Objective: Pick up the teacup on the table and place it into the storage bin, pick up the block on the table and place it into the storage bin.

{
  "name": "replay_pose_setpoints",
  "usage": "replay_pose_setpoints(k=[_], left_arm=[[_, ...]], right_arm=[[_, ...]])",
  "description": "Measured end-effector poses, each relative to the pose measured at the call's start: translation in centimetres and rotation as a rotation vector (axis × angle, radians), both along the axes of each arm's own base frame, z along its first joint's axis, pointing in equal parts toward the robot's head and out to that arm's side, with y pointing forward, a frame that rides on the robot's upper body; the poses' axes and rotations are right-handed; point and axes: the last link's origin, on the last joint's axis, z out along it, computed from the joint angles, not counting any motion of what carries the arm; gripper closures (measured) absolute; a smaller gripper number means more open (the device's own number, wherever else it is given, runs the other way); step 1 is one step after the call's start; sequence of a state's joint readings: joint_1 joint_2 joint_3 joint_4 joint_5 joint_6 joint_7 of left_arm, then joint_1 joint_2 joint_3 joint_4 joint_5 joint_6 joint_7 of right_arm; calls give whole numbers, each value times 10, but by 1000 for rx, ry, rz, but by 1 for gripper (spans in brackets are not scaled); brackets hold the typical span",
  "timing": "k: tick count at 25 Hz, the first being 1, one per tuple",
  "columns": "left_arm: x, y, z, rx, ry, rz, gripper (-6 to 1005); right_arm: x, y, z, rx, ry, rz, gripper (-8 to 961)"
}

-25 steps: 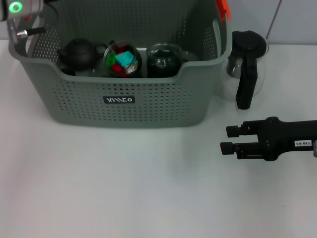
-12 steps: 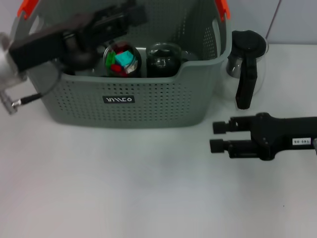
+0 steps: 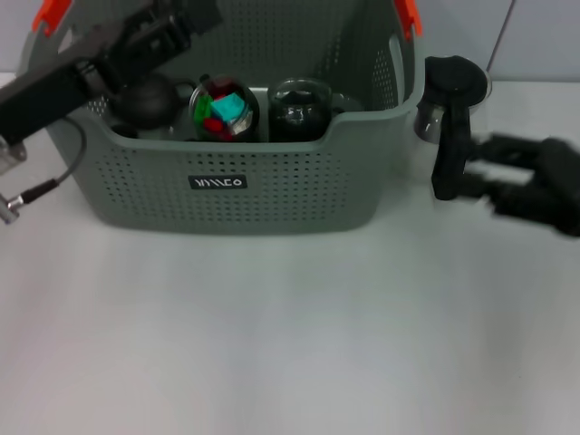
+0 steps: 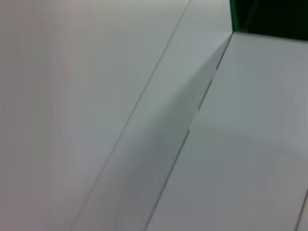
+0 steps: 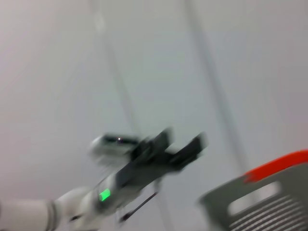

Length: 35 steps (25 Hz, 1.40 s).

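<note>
Head view looks down on storage bin (image 3: 236, 186); wrist views face wall

The storage bin (image 3: 272, 186) is grey all over, its walls pierced with a regular grid of small holes, and it carries orange handle clips (image 3: 409, 14) at its upper corners and a small black label (image 3: 217, 182) with white lettering on its front. Inside sit a black teapot (image 3: 145, 98), a clear glass cup (image 3: 224, 111) holding red, green and teal blocks, and a dark glass cup (image 3: 299, 111). The bench (image 3: 272, 344) is plain white. Beside the bin stands a clear glass coffee pot (image 3: 450, 118) with a black lid and handle. The left gripper (image 3: 186, 16) is black, the right gripper (image 3: 535, 186) black too.
</note>
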<state>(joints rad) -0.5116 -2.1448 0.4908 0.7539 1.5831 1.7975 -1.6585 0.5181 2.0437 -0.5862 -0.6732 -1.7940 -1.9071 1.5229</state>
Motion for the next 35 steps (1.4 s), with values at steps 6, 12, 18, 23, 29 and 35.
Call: replay_pose_setpoints(k=[6,12,18,23,29,35], left_arm=[[-21,-17,-16,-151,250,13,344],[-33,-39,-17,-274,349,-11,345],[-43,-47,-31,-352,408,19,345],[-52,-53,-35,-359,410,54,345],[-58,-59,-45,-393,424,82,345],[-53,-57,-55,-342,435,-27,345]], right_arm=[[26,-16,10,90,12,-69,305],[35,-25,-1,13,-50,-89,304],[36,-25,-19,-97,-130,-88,304],[33,-25,-29,-129,-152,-81,304],[25,-23,-39,-168,-170,-49,303],[15,-20,-51,-186,-184,-8,303]])
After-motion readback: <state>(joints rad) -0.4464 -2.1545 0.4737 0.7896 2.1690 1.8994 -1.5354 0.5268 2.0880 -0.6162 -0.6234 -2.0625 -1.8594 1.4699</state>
